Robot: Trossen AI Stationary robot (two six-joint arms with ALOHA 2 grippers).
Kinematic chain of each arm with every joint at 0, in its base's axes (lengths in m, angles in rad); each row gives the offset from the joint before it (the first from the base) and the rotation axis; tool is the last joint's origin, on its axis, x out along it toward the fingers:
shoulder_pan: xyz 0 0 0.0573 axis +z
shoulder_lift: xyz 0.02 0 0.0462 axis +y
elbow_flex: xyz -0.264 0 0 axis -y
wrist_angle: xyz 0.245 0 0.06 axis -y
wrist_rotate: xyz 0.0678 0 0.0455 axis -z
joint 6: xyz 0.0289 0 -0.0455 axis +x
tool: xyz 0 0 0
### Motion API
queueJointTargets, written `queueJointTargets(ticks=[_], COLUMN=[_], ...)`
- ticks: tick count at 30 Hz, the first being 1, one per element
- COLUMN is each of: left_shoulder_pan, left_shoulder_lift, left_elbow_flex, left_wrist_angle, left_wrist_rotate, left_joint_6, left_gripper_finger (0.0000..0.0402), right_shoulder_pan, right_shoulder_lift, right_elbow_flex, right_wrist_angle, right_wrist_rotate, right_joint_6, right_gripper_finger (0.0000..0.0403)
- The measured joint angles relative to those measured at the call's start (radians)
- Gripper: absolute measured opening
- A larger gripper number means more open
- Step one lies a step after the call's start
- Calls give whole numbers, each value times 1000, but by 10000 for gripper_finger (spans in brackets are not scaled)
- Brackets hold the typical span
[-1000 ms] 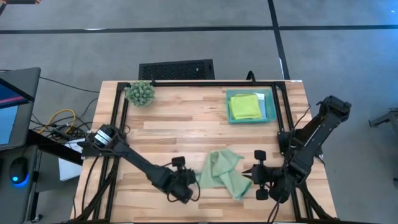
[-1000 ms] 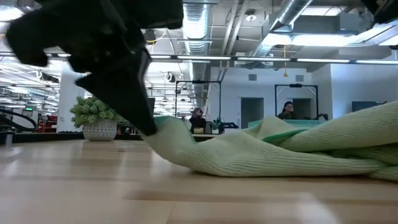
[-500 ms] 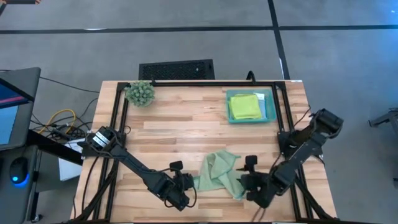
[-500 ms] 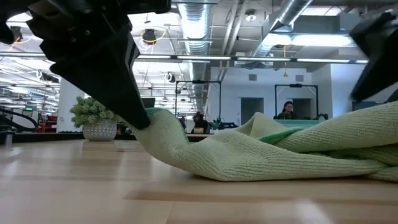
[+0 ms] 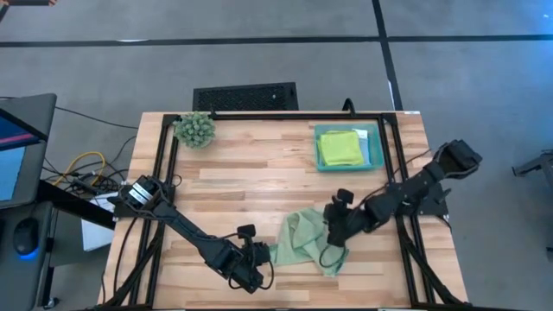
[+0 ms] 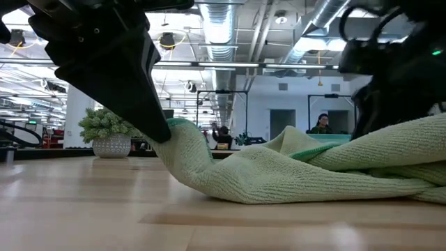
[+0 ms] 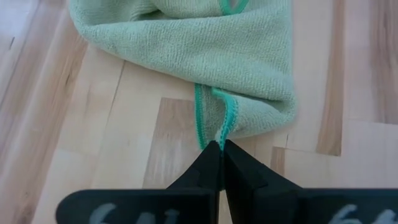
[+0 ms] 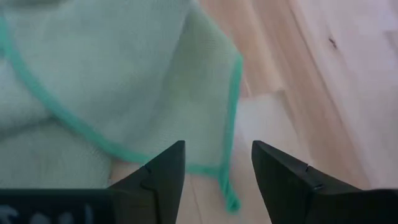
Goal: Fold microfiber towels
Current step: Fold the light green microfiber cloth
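Sage towel lies crumpled near the bench's front edge, right of centre. Left gripper pinches its left hem, fingers pressed together. Right gripper hovers over its right corner, fingers spread. Folded towels sit in the tray at the back right.

Both arms are built of matte black links joined by rounded housings. Black cables are looped beside the right claw. The left claw ends in wedge-shaped black fingers above a bar printed with pale digits.
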Motion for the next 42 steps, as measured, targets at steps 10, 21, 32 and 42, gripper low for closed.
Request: queueJointTargets(ticks=[10,21,32,42], left_shoulder_pan=[0,-1,-68,-103], left_shoulder_lift=[0,0,-88,-336], left_elbow_flex=[0,0,52,71], left_wrist_angle=[12,5,-302,-577], left_wrist_rotate=[2,2,-125,-284], left_joint_6=[20,27,-130,-243], left_gripper_finger=[0,0,0,0], right_shoulder_pan=[-74,-20,33,120], right_shoulder_lift=[4,79,-142,-303], right_elbow_flex=[-130,-125,-13,381], right_wrist_angle=[205,289,-92,-716], right_wrist_rotate=[-90,-79,-128,174], right_joint_6=[-1,13,-29,-179], right_gripper_finger=[191,56,8,6])
